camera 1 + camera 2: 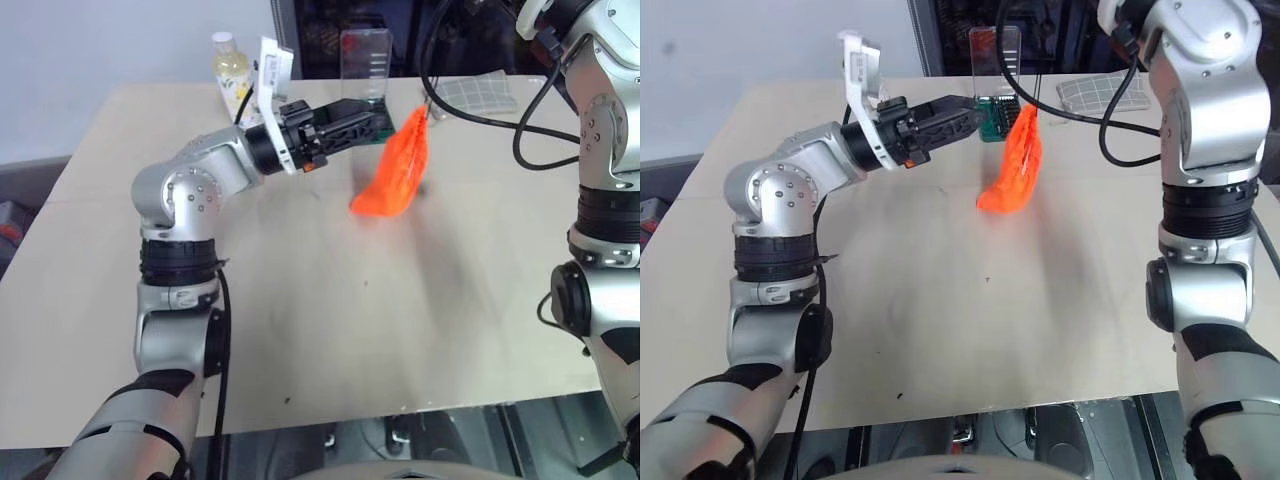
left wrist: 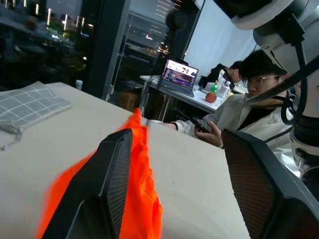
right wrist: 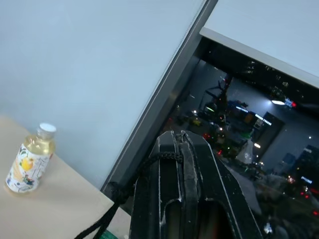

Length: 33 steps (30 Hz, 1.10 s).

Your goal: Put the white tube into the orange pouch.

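Orange pouch (image 1: 395, 172) hanging in mid-air above the pale table (image 1: 330, 320), bulging at its lower end, suspended by its thin dark cord (image 3: 154, 158). Cord pinched between the pressed-together fingers of the right gripper (image 3: 180, 142) — raised high above the table. Left gripper (image 2: 174, 184) held level just beside the hanging pouch, fingers spread, nothing between them. White tube not visible; cannot tell where. Farther back on the table: a yellowish bottle (image 1: 231, 75) and a grey checked cloth (image 1: 478, 95). Person seated beyond the table edge (image 2: 239, 99).
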Each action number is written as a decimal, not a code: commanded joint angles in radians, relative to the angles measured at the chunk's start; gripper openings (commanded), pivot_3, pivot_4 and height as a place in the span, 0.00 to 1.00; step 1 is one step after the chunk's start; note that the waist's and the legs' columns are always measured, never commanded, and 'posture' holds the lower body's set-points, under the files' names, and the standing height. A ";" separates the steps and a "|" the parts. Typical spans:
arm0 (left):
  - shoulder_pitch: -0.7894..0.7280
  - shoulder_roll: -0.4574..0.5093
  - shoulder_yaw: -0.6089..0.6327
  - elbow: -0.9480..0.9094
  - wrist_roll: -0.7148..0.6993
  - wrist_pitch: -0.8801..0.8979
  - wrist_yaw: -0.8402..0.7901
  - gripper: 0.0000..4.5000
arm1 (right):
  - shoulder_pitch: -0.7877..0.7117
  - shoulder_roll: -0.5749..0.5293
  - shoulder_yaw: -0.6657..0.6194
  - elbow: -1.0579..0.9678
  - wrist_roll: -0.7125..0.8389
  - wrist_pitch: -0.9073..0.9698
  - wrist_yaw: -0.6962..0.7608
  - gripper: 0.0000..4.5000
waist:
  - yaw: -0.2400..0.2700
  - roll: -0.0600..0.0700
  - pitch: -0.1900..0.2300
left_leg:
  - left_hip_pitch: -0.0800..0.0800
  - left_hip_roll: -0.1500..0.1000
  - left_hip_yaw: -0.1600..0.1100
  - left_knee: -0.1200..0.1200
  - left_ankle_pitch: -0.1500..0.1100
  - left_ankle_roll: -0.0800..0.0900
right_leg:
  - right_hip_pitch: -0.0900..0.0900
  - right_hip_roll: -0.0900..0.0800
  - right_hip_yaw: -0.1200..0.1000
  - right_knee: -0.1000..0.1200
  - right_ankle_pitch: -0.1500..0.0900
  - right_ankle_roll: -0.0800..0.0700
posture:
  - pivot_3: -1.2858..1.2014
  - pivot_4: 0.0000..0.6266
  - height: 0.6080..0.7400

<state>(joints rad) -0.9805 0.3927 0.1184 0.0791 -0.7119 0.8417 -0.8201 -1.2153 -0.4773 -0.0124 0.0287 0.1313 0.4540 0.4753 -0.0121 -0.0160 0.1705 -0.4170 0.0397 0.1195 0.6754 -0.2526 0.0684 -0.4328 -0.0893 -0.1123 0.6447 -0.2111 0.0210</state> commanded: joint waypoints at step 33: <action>-0.093 -0.167 -0.212 0.104 0.191 -0.207 -0.150 0.05 | 0.283 -0.010 -0.064 -0.464 0.051 0.321 -0.096 0.00 | 0.000 0.000 0.000 | 0.001 0.001 0.001 0.000 0.000 0.000 | 0.000 0.001 0.001 0.000 0.000 0.000 | 0.52 0.24 1.00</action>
<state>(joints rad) -1.0859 0.2284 -0.0892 0.2241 -0.5141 0.6309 -0.9645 -0.9239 -0.4737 -0.0313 -0.3946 0.1770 0.7813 0.3991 -0.0118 -0.0159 0.1705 -0.4162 0.0403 0.1207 0.6751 -0.2525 0.0684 -0.4333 -0.0882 -0.1115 0.6449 -0.2112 0.0213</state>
